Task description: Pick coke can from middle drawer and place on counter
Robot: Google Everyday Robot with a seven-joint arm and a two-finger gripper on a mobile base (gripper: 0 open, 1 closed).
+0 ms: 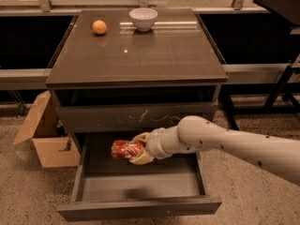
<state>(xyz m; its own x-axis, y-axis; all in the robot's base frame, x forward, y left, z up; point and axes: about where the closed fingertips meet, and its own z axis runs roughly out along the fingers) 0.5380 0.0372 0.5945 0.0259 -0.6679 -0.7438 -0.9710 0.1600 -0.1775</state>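
Note:
The red coke can (123, 149) lies on its side in my gripper (136, 149), held above the grey floor of the open middle drawer (140, 186). My gripper is shut on the can, its pale fingers (140, 157) wrapped above and below it. My white arm reaches in from the right. The glossy dark counter (140, 55) lies above, behind the drawer.
An orange fruit (99, 27) and a white bowl (143, 18) sit at the back of the counter. The drawer front above has white scratch marks (140, 116). An open cardboard box (44, 135) stands on the floor at the left. A dark table leg (281, 88) is at the right.

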